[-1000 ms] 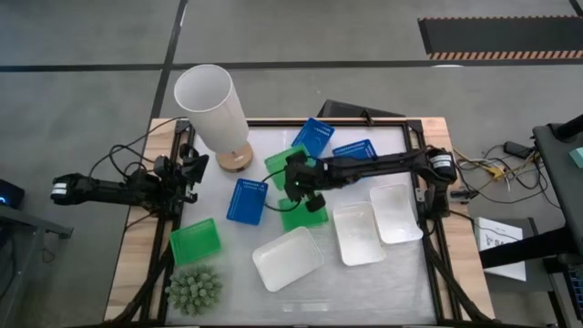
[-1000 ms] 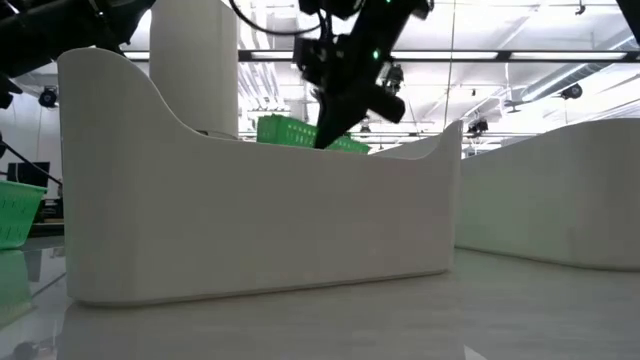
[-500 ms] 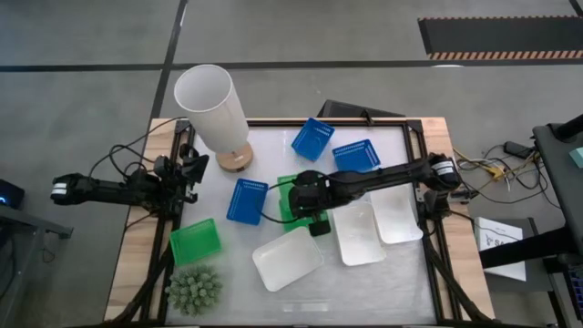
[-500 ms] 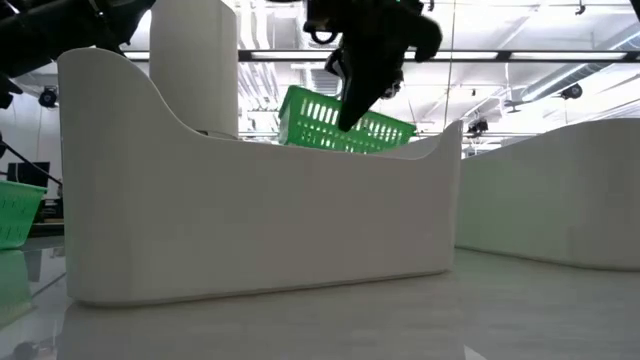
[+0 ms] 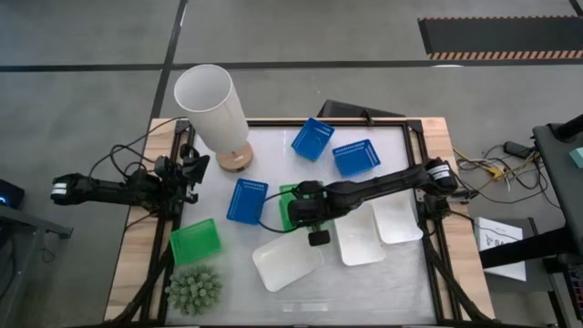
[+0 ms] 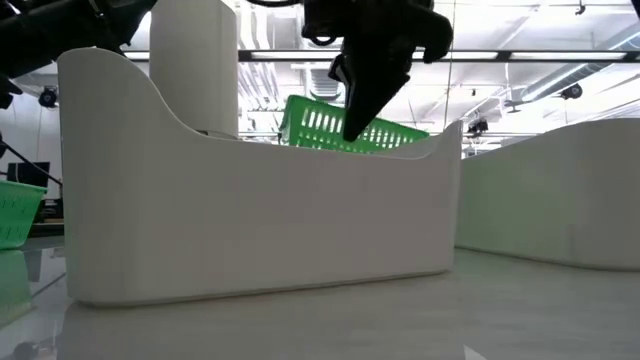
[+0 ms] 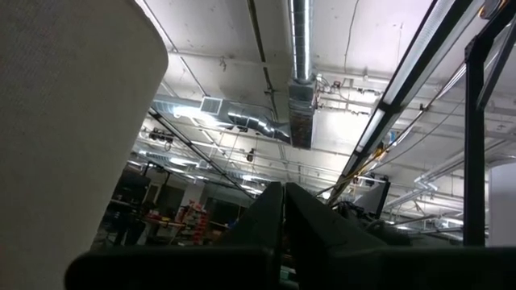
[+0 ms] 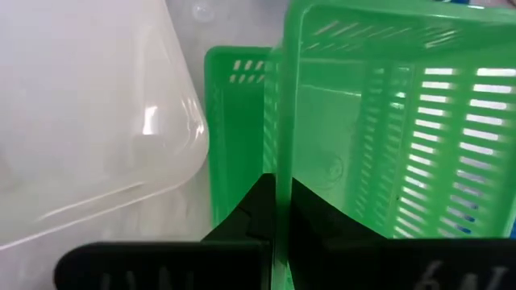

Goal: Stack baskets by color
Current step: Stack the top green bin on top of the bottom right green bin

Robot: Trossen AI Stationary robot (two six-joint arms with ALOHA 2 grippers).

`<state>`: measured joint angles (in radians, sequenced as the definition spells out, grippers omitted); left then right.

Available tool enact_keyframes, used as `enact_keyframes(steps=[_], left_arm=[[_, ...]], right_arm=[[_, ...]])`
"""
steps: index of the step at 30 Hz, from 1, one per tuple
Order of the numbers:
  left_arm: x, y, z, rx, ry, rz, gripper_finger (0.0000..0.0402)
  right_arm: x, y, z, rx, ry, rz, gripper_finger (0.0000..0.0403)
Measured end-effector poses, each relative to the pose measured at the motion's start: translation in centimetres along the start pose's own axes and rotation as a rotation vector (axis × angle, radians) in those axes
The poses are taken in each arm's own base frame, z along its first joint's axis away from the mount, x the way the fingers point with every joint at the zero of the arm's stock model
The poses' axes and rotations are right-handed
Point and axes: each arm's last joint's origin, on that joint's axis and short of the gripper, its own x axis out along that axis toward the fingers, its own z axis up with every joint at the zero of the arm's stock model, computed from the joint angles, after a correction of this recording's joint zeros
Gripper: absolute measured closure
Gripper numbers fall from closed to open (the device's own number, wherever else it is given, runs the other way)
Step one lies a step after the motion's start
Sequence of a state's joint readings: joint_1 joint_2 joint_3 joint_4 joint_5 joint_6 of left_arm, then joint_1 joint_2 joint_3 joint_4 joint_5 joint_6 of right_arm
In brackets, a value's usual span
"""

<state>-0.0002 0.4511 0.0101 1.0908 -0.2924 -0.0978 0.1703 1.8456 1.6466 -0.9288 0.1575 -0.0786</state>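
Right gripper (image 8: 276, 211) clenched on rim of a green basket (image 8: 387, 121), held tilted over another green basket (image 8: 234, 129) mid-table, left gripper (image 7: 284, 211) clenched off the table's left edge.

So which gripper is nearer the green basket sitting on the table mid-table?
Right. The right gripper is directly over that green basket, carrying another green basket; the left gripper waits at the table's left edge.

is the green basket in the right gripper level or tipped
Tipped: the green basket slants in the low view, pinched by its wall in the shut right gripper above another green basket.
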Motion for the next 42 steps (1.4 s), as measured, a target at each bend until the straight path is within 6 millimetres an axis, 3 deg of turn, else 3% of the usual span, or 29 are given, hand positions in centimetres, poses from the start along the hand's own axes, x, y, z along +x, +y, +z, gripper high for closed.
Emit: enact_keyframes(steps=[20, 28, 42], left_arm=[[0.0, 0.0, 0.0, 0.0, 0.0, 0.0, 0.0402], [0.0, 0.0, 0.0, 0.0, 0.0, -0.001, 0.0402], [0.0, 0.0, 0.0, 0.0, 0.001, -0.001, 0.0402]], right_arm=[[1.8, -0.4, 0.3, -0.02, -0.064, -0.016, 0.0394], [1.9, -0.8, 0.0, -0.051, -0.034, -0.124, 0.0394], [1.3, 0.6, -0.1, -0.059, -0.002, 0.029, 0.0394]])
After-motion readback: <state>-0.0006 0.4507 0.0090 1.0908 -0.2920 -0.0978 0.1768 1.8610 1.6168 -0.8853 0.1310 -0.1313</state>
